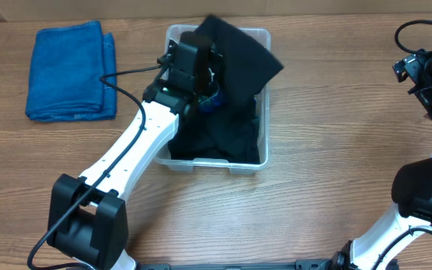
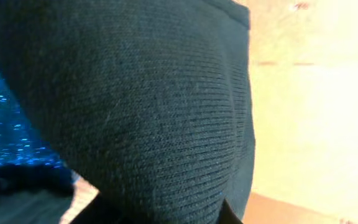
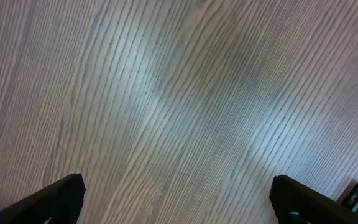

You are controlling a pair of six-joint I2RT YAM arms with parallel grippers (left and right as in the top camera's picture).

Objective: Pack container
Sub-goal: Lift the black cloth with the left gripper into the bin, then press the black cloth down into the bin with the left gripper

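Note:
The container [image 1: 263,36], a clear plastic tub, stands at the middle of the table with a black cloth [image 1: 238,56] in it. Part of the cloth lies on the tub's floor and part rises above the far right rim. My left gripper [image 1: 203,81] hangs over the tub's left half, shut on the black cloth. In the left wrist view the black cloth [image 2: 154,106] fills about half the frame and hides the fingers; a patch of glittery blue [image 2: 5,143] shows at the left. My right gripper [image 3: 176,186] stands open over bare wood at the far right, its place in the overhead view [image 1: 426,75].
A folded blue towel [image 1: 70,71] lies on the table to the left of the tub. The left arm [image 1: 126,157] reaches diagonally from the front left. The right arm's base [image 1: 426,191] stands at the front right.

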